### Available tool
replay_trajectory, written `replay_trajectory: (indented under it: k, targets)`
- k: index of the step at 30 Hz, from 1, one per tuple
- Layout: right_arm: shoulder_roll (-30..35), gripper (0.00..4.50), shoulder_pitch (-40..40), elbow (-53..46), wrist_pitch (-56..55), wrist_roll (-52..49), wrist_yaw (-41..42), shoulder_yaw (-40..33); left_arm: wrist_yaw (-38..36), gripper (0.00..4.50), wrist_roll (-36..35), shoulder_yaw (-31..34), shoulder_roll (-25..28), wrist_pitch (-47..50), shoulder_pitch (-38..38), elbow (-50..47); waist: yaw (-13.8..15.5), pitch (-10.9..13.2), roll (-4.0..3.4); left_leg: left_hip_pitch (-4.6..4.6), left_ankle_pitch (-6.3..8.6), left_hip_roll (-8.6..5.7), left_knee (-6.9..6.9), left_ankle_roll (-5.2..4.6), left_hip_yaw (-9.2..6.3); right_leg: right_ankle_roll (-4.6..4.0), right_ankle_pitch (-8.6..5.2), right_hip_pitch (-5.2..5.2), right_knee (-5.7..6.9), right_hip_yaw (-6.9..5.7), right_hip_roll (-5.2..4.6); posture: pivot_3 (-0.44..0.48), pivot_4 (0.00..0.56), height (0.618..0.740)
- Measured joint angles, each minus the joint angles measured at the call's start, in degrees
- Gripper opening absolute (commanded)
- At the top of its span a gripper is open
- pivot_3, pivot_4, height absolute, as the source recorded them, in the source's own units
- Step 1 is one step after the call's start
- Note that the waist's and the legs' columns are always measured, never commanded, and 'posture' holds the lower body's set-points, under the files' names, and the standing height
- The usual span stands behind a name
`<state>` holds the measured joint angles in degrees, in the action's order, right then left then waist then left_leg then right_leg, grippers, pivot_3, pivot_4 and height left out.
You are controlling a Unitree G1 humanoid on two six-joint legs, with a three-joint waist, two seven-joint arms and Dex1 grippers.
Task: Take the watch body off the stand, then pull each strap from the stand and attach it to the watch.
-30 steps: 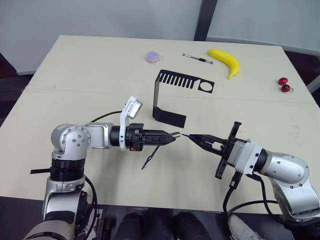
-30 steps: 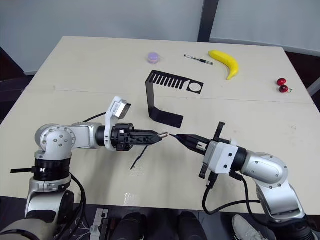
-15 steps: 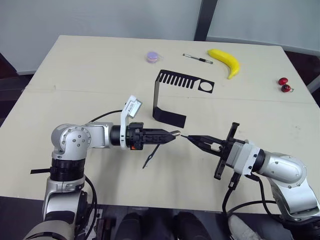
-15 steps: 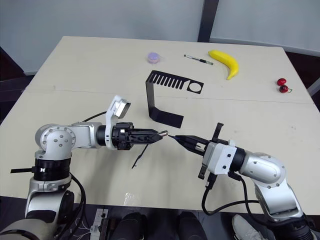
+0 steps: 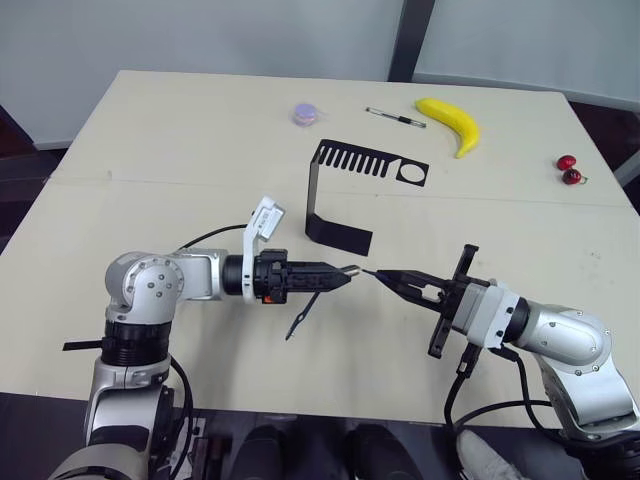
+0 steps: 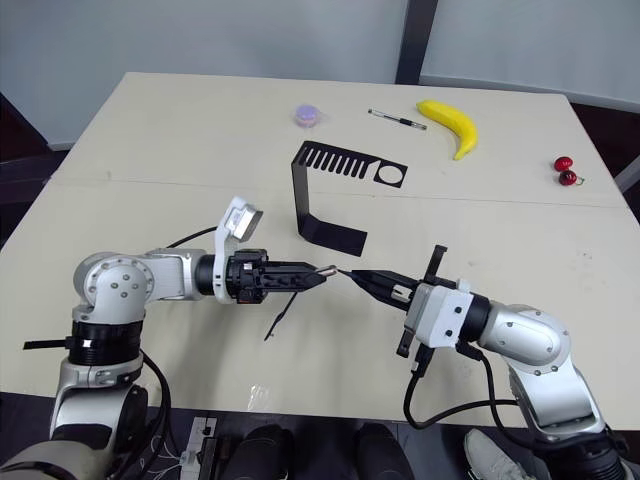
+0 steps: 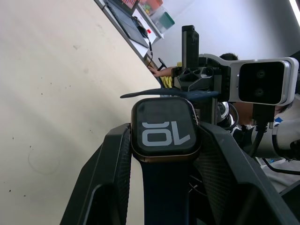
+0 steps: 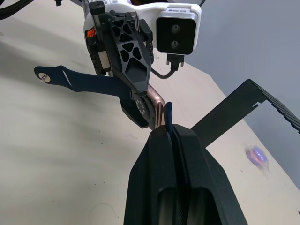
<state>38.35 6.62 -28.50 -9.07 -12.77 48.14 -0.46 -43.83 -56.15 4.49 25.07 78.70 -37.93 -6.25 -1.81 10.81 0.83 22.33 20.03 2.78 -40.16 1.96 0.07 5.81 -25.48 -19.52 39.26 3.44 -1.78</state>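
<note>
Beige tabletop [image 5: 150,130] is carrying the stand [image 5: 340,195] back of centre, toward the far edge. Nearer the front edge, the left gripper [image 5: 345,271] is gripping the watch body [image 7: 165,129], one strap [image 5: 303,313] dangling from it. Facing it, the right gripper [image 5: 377,274] is pinching the second strap [image 8: 168,114], whose tip is almost touching the watch.

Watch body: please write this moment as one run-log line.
left gripper: shut on watch body, one strap attached | right gripper: shut on second strap, at watch edge | stand: bare
</note>
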Motion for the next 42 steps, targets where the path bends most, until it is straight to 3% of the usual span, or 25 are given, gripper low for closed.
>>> replay_trajectory:
  k: [42]
  targets:
    - [0.02,0.00,0.98,3.38,-3.43,0.00,0.37,2.12,2.95,1.59,-0.68,-0.06,-0.44,-0.49,0.01,-0.13,0.00,0.00,0.00,0.00,0.00,0.01,-0.01,0.00,0.00,0.00,0.00,0.00,0.01,0.00,-0.03,0.000,0.150,0.740]
